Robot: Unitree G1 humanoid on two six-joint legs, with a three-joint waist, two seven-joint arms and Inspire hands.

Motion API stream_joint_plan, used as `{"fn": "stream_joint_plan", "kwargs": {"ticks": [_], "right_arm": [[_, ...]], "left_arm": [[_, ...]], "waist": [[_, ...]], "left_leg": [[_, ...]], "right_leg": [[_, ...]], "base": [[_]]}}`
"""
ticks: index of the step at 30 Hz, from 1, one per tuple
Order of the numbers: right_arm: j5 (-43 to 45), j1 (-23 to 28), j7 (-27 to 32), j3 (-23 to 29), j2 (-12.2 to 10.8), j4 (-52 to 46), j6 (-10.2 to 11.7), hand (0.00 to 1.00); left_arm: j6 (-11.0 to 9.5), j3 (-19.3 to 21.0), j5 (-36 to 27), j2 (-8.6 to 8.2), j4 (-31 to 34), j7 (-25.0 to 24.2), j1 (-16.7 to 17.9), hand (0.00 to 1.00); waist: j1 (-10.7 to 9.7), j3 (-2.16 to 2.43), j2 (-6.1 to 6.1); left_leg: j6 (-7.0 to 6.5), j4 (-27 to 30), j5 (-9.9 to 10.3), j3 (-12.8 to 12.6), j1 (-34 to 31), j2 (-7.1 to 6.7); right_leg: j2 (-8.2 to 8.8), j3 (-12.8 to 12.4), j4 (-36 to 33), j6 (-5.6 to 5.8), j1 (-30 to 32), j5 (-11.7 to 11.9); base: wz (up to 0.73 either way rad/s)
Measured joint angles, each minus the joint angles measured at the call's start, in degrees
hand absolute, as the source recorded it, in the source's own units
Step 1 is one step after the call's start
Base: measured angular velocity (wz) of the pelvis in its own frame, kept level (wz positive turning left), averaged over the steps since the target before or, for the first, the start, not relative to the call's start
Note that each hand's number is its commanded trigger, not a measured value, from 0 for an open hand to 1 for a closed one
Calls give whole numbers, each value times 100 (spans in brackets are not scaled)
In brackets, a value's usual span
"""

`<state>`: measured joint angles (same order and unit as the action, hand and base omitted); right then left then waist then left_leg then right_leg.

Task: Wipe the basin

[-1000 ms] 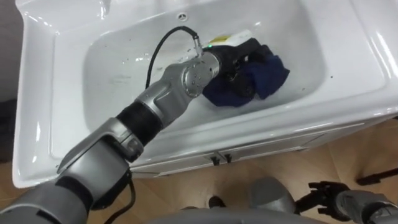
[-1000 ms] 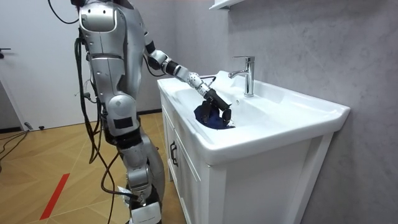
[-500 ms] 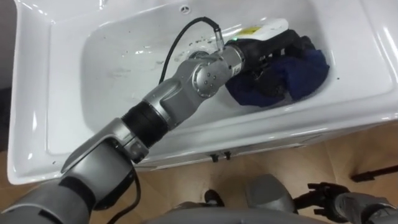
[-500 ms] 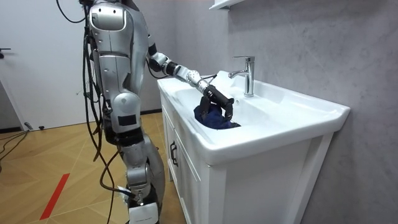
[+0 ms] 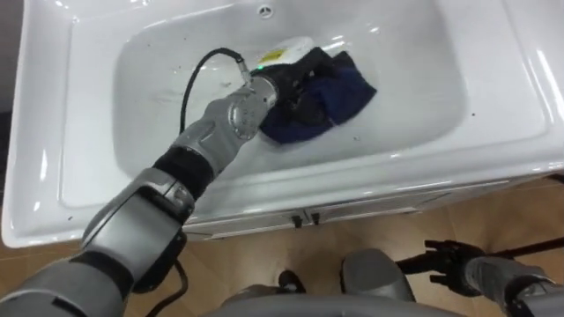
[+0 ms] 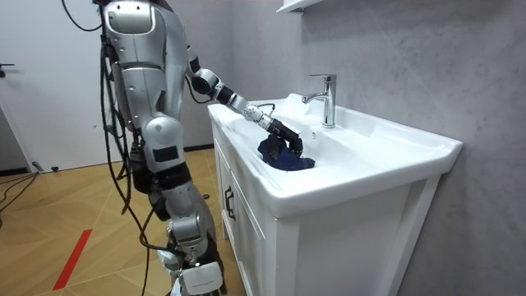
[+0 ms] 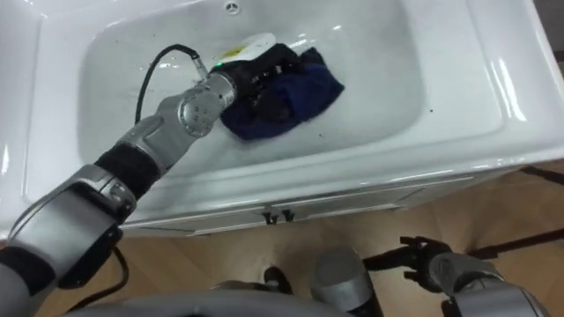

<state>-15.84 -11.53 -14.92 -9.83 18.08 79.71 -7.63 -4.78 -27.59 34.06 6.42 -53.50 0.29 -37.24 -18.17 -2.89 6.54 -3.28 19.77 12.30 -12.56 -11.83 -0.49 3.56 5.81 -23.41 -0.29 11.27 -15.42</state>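
Clutching blue cloth (image 5: 345, 88), left hand (image 5: 295, 82) sits inside basin (image 5: 414, 62).

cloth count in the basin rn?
1. A dark blue cloth lies bunched in the basin, toward its front wall, gripped by the left hand. A second one hidden under the bunch can't be ruled out.
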Motion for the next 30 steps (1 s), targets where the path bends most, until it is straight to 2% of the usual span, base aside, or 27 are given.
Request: {"fn": "stream_joint_plan", "kwargs": {"ticks": [2, 5, 8, 10, 14, 18, 19, 21, 24, 26, 27, 28, 30], "right_arm": [[-57, -124, 110, -1, -51, 21, -65, 0], [-60, -223, 185, 0, -112, 19, -72, 0], [-167, -312, 296, -4, -162, 14, -89, 0], [-188, -368, 372, -12, -211, 13, -124, 0], [-198, -455, 389, -17, -234, 14, -126, 0], [-215, -466, 399, -15, -221, 40, -127, 0], [-256, -468, 409, -10, -218, 36, -123, 0], [-254, -410, 428, -4, -199, 32, -115, 0], [-143, -319, 475, 2, -163, 34, -119, 0], [-151, -280, 494, 87, -155, 36, -114, 0], [-145, -261, 499, 106, -147, 37, -113, 0], [-132, -212, 505, 109, -114, 36, -107, 0], [-118, -154, 545, 112, -82, 35, -96, 0]], "left_arm": [[0, 306, 280, 149, -491, 184, -157, 100], [4, 536, 681, 257, -814, 389, -301, 100], [5, 641, 1091, 347, -852, 603, -413, 100], [6, 691, 1207, 395, -868, 792, -432, 100], [6, 706, 1427, 602, -880, 1084, -449, 100], [6, 716, 1556, 760, -880, 1201, -494, 100], [6, 715, 1556, 843, -881, 1263, -479, 100], [5, 714, 1575, 963, -923, 1352, -446, 100], [33, 731, 2013, 1305, -959, 1563, -292, 100], [98, 799, 2222, 1456, -959, 1699, -129, 100], [121, 852, 2279, 1485, -958, 1759, -56, 100], [193, 907, 2303, 1509, -958, 1864, 66, 100], [326, 951, 2317, 1514, -958, 1963, 211, 100]], "waist": [[68, -11, -21], [87, -29, -51], [107, -53, -102], [155, -57, -109], [219, -80, -162], [283, -72, -162], [292, -54, -146], [285, -49, -148], [304, -39, -141], [337, -30, -138], [357, -22, -126], [402, 9, -87], [458, 21, -75]], "left_leg": [[-9, 81, 4, -93, -71, 31], [-21, 219, -2, -155, -224, 87], [-25, 366, -5, -180, -498, 126], [-25, 480, -5, -254, -669, 188], [-8, 654, -13, -355, -946, 289], [15, 808, -23, -429, -1178, 390], [38, 801, -37, -448, -1218, 413], [64, 801, -55, -450, -1230, 435], [119, 792, -90, -454, -1211, 484], [153, 748, -114, -453, -1162, 486], [159, 745, -117, -453, -1144, 492], [178, 748, -129, -445, -1130, 506], [204, 750, -150, -439, -1069, 506]], "right_leg": [[-21, -113, -144, -12, 176, -20], [11, -113, -302, -51, 388, -14], [5, -179, -571, -78, 729, -28], [-68, -270, -657, -116, 894, 17], [-124, -386, -848, -168, 1220, 65], [-230, -387, -864, -175, 1432, 129], [-256, -406, -857, -196, 1489, 165], [-274, -401, -868, -230, 1504, 184], [-315, -395, -880, -297, 1508, 193], [-334, -407, -878, -326, 1482, 190], [-342, -410, -874, -357, 1466, 200], [-353, -406, -862, -404, 1444, 215], [-352, -405, -846, -424, 1391, 206]], "base": [[-23], [-14], [-8], [-22], [-17], [-12], [-11], [-6], [0], [-2], [0], [0], [4]]}}
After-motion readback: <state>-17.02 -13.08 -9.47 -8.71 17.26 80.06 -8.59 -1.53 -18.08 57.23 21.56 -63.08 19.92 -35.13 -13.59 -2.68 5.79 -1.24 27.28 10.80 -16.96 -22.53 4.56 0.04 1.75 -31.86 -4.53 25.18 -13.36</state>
